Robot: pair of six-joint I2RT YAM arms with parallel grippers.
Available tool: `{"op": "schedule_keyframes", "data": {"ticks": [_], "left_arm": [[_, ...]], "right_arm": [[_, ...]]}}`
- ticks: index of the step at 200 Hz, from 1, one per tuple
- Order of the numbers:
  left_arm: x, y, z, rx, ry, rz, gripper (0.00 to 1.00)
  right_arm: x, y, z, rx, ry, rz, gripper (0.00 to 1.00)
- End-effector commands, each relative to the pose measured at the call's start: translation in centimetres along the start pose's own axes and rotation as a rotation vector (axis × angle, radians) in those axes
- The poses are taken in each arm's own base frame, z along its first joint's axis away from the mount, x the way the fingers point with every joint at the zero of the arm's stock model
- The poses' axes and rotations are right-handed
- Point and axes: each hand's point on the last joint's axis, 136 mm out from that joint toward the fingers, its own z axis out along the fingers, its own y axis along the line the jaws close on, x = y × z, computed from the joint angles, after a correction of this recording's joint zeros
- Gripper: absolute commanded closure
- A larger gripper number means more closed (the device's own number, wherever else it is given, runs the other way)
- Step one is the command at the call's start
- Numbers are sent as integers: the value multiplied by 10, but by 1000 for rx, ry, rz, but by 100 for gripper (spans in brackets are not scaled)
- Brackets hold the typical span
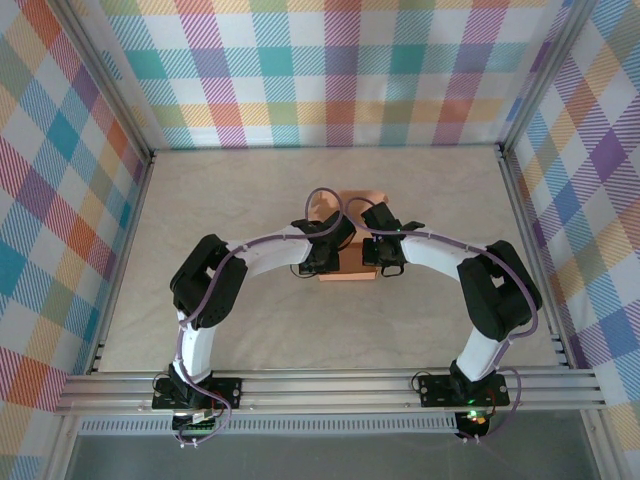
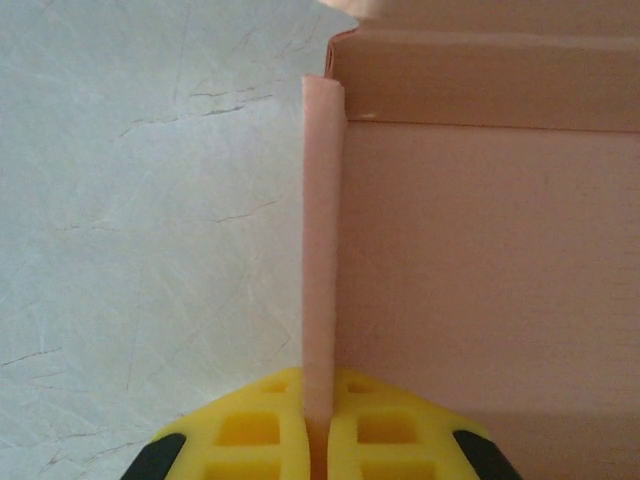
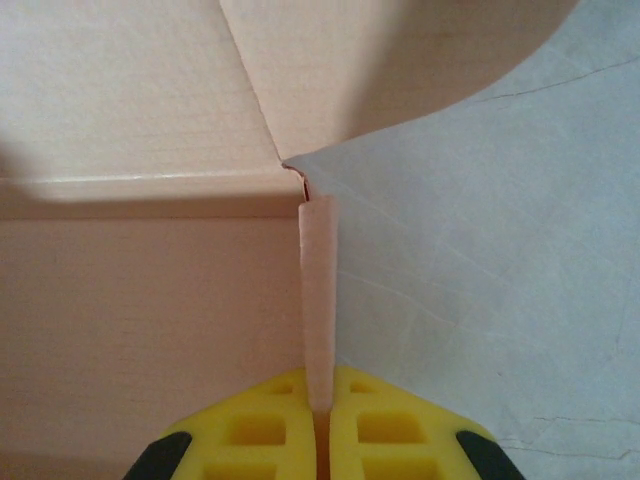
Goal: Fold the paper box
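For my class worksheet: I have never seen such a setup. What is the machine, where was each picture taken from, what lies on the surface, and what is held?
Two robot arms, the left arm and the right arm, are bolted to a table. One picture looks down from above; the other two come from cameras on the wrists. On the table lies the paper box, salmon-orange cardboard. The left gripper and the right gripper, both yellow, each pinch a raised side flap of it.
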Motion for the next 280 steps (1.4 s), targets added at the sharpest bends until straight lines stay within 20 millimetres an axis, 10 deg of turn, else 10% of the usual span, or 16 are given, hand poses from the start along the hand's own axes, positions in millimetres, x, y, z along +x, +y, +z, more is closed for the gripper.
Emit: {"op": "schedule_keyframes", "data": {"ticks": [1,53,83,119,219,280], "left_arm": [[8,-3,6,-29,12,29,100],[2,-5,-1,-8,-31,26,79],[1,-1,-1,-35,-30,40,100],[3,-4,3,-27,-21,40,100],[-19,3,-53,70,-185,3,34],[-31,39,-105,118,-413,-33,29]], "right_arm": [[6,20,-5,-76,15,1,100],[7,22,-4,-77,16,-4,100],[8,21,-3,-68,17,-7,100],[9,20,-3,-56,16,-15,100],[8,0,2,94,-5,-84,100],[5,-23,7,291,-34,-185,100]]}}
